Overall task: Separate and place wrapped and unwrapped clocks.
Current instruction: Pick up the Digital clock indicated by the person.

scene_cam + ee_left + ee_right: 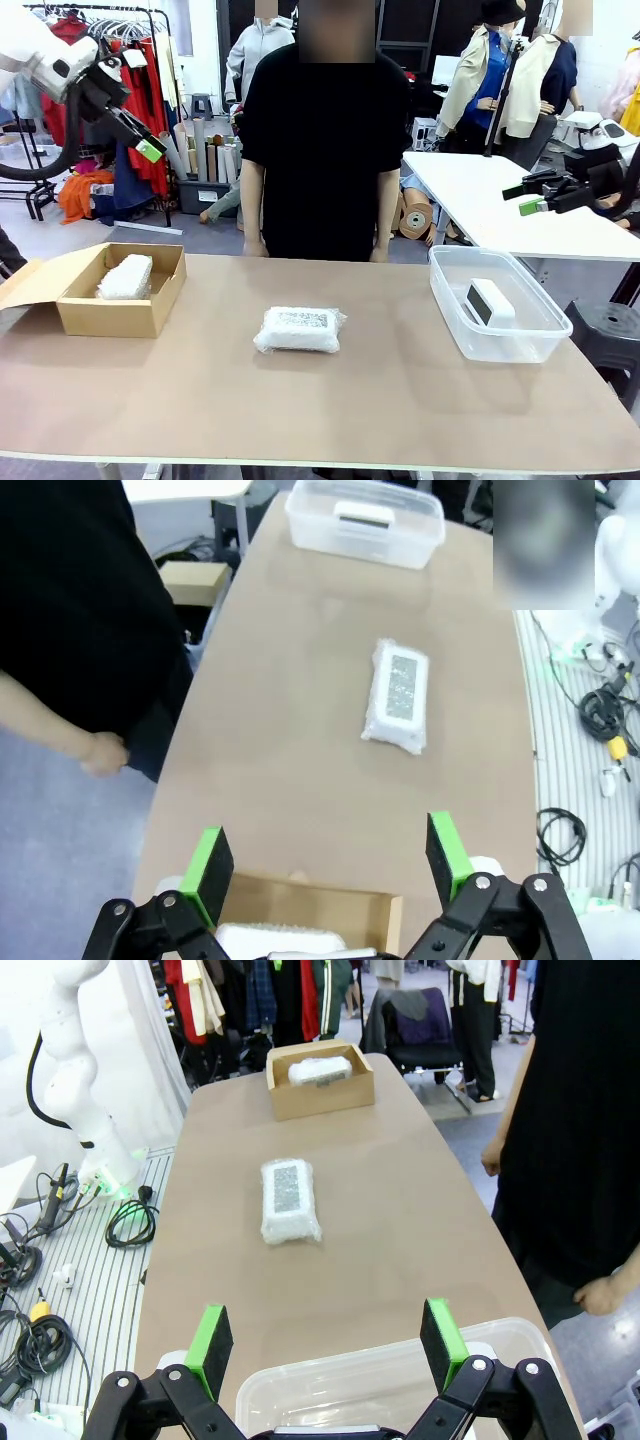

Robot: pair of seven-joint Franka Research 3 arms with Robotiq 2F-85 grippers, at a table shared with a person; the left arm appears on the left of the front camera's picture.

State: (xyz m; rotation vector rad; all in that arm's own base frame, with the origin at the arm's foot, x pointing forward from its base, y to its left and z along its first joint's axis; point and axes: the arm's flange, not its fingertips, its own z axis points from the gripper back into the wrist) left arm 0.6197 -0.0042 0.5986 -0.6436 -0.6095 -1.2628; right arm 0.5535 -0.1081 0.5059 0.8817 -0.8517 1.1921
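1. Front view: The left gripper (148, 148) hangs high above the left end of the brown table (350, 420), and the right gripper (531, 203) hovers off the table's right edge. Neither touches anything. A flat wrapped clock (300, 330) with a speckled label lies alone at mid-table. A rounded wrapped clock (127, 277) sits inside an open cardboard box (110, 315) on the left. The bare white clock (490, 301), dark face showing, rests in a clear plastic tub (500, 352) on the right. A person in black (320, 150) stands at the far edge.

2. Left wrist view: The left gripper (330, 855) has its jaws spread wide with nothing between the green pads (210, 865). The cardboard box (310, 905) lies directly below it, with the rounded wrapped clock (280, 940) partly showing inside. Farther along the table lies the flat wrapped clock (400, 692), and beyond it the tub (420, 540) holding the bare clock (362, 513). The person's hand (100, 752) hangs beside the table edge.

3. Right wrist view: The right gripper (330, 1335) is likewise wide apart and empty, poised over the tub's rim (400, 1365). The flat wrapped clock (290, 1200) lies mid-table. The box (320, 1098) with the rounded wrapped clock (320, 1070) sits at the far end.
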